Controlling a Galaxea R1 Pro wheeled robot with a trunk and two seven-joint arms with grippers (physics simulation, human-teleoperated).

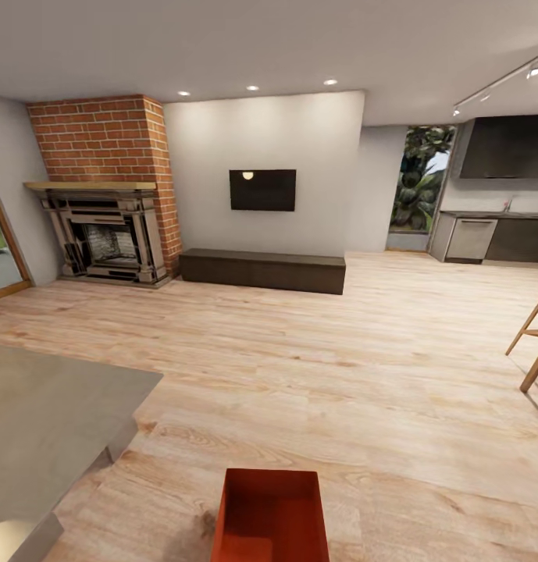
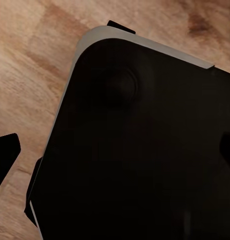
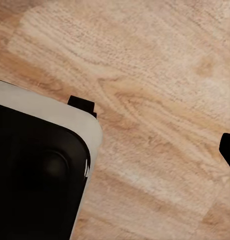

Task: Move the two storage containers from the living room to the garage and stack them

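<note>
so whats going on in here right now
The robot is in the living room, facing the brick fireplace and wall TV. One red-orange storage container sits on the light wood floor just in front of it, open side up and apparently empty. Nothing is holding it. The wrist views look down at the planks and the robot's dark base; whether either end effector is open cannot be told. A grey surface lies to its left.
</note>
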